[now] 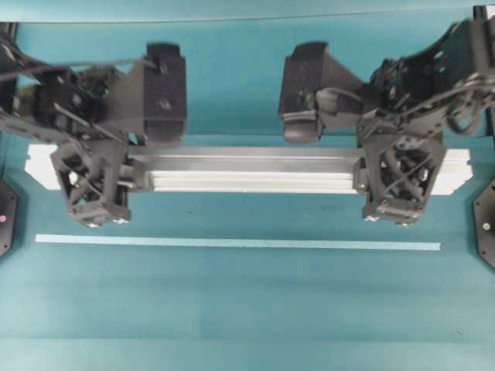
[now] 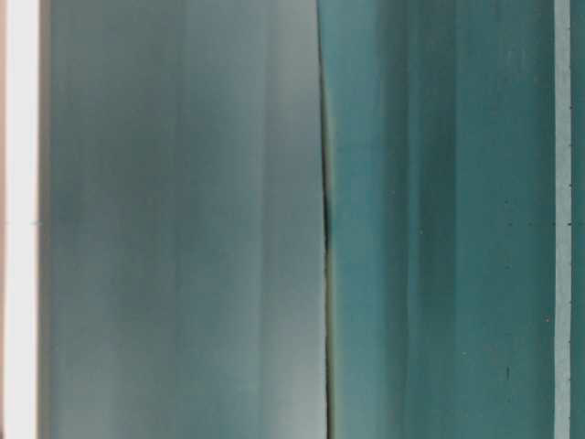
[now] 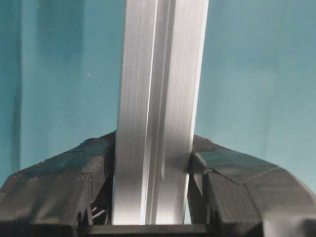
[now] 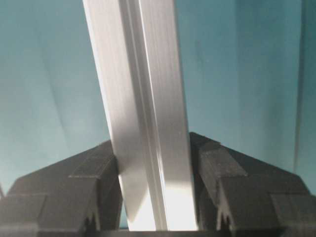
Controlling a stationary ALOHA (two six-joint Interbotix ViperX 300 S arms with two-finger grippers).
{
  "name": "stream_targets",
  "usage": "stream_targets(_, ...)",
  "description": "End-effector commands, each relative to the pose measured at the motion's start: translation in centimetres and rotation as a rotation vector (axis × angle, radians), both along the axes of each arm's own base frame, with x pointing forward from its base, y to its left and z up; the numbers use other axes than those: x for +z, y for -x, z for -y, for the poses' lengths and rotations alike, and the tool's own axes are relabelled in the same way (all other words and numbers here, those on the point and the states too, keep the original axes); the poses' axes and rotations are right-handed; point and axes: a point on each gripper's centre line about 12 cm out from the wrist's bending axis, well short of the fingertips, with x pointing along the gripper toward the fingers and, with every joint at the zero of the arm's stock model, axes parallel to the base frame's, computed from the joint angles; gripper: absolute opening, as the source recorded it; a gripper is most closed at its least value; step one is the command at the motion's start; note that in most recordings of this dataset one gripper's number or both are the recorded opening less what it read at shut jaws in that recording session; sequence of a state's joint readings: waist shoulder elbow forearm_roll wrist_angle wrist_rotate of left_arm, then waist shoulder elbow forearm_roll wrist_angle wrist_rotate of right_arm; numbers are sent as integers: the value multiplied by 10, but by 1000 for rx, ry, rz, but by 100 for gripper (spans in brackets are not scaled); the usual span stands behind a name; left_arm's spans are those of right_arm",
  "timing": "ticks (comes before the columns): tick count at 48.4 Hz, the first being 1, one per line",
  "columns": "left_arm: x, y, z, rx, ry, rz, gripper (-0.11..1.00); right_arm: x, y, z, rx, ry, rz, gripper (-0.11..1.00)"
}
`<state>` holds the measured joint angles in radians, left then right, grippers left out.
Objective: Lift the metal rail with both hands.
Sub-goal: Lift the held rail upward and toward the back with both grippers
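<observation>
From overhead, my left gripper (image 1: 93,182) and my right gripper (image 1: 401,182) each clamp the metal rail (image 1: 247,170) near one of its ends. The rail runs level across the teal table (image 1: 247,309). The pale tape strip (image 1: 232,243) lies parallel to it, toward the bottom of this view. My arms crowd the far side, while the table beyond the strip is open.

The table-level view shows only blurred grey and teal bands; I cannot tell anything about the rail from it.

My left wrist camera shows the rail (image 3: 158,113) running straight up between my fingers (image 3: 232,173), both pressed against its sides, with teal surface either side.

My right wrist camera shows the same hold: the rail (image 4: 143,123) pinched between my fingers (image 4: 94,173), leaning slightly in frame.

I judge the lift works best with both ends rising together at an even pace, keeping the rail level so neither grip twists or slips.
</observation>
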<state>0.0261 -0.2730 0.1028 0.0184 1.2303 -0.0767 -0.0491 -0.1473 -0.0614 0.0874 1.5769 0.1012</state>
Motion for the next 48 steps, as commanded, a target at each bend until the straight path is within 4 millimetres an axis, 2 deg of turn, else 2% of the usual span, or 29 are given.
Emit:
stream_targets(1,35,1,-3,14,-3,95,36,18,-1,-1,-27,-8,48,39)
stream_targets(25,74,3,-4,31,3,148,36,72,6,-2,-39,3,117,39)
stream_targets(48,79,-4,-4,9,-9,110,36,75,4,-4,-33,4,118,39)
